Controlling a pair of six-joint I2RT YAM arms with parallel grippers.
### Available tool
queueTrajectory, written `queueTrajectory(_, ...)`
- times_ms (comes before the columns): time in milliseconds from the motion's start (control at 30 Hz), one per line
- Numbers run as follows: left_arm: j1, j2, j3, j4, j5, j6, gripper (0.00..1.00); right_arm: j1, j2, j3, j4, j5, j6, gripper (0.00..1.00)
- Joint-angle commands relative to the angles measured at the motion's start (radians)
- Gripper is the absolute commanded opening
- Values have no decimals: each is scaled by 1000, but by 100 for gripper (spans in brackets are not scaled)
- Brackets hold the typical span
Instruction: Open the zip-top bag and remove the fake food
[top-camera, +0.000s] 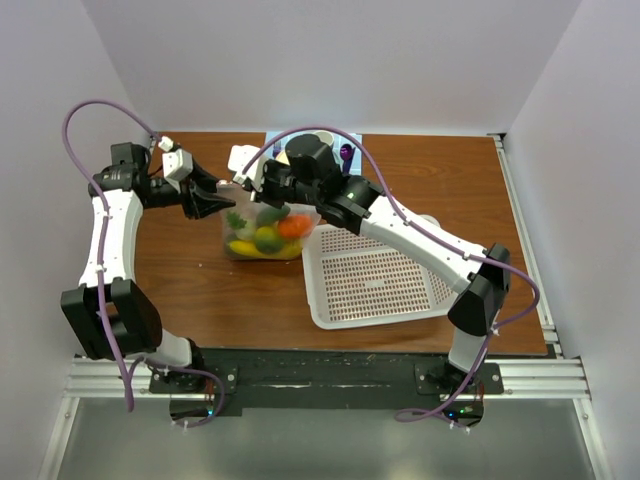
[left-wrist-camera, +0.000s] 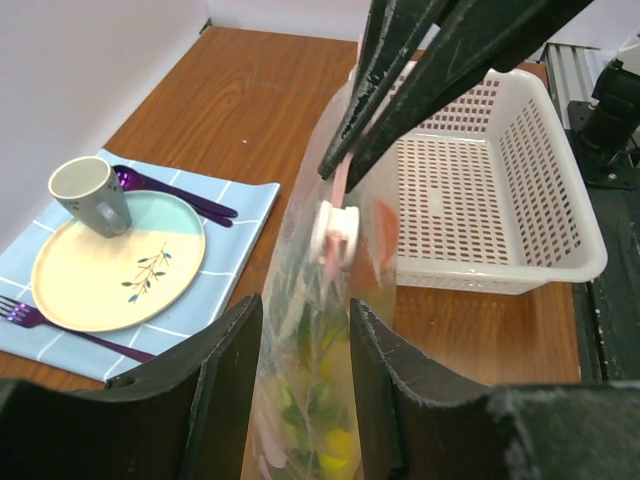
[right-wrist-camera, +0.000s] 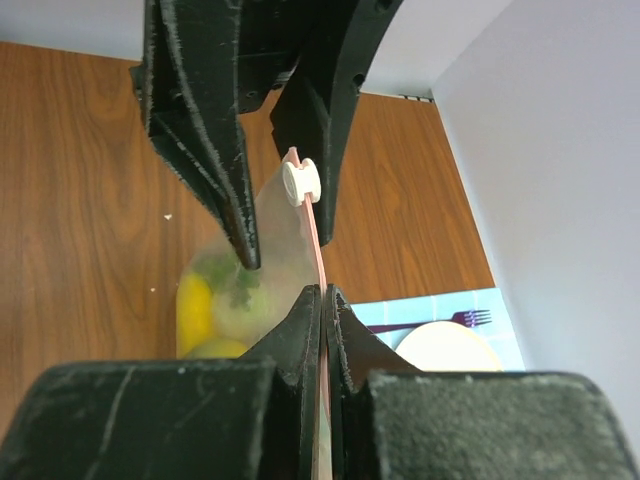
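Note:
The zip-top bag (top-camera: 262, 232) stands upright mid-table, holding the fake food: an orange piece (top-camera: 293, 227), a yellow piece (top-camera: 243, 246) and green pieces (top-camera: 266, 238). My right gripper (right-wrist-camera: 325, 300) is shut on the bag's pink zipper strip (right-wrist-camera: 312, 235), pinching it edge-on. The white slider (right-wrist-camera: 300, 182) sits on the strip just beyond. My left gripper (left-wrist-camera: 305, 400) is open, its fingers straddling the bag's (left-wrist-camera: 310, 330) top edge near the slider (left-wrist-camera: 333, 235), one on each side. In the left wrist view the right gripper (left-wrist-camera: 335, 170) clamps the strip above the slider.
A white perforated basket (top-camera: 375, 280) lies right of the bag, close to it. A blue placemat (left-wrist-camera: 235, 215) at the back holds a pale plate (left-wrist-camera: 115, 265), a grey cup (left-wrist-camera: 90, 195) and purple cutlery (left-wrist-camera: 175, 195). White walls enclose the table.

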Motion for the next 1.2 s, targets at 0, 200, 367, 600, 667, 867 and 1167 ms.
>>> queueTrajectory(0, 4, -19, 18, -102, 233, 107, 42, 0, -61, 3, 47, -11, 19, 0)
queueTrajectory(200, 4, -50, -2, 80, 233, -75, 4, 0, -64, 3, 46, -5, 13, 0)
queueTrajectory(367, 1, -73, 26, 93, 233, -117, 11, 0, -62, 4, 41, -7, 14, 0)
queueTrajectory(600, 3, -51, 27, 67, 233, -126, 49, 0, -59, 13, 40, -13, 20, 0)
queueTrajectory(667, 3, -44, 30, 57, 233, -114, 48, 0, -58, 15, 38, -13, 20, 0)
queueTrajectory(867, 3, -25, 87, 54, 235, -146, 31, 0, -58, 12, 37, -10, 19, 0)
queueTrajectory(1167, 3, -68, 30, 183, 232, -253, 6, 2, -49, 18, 46, -13, 22, 0)
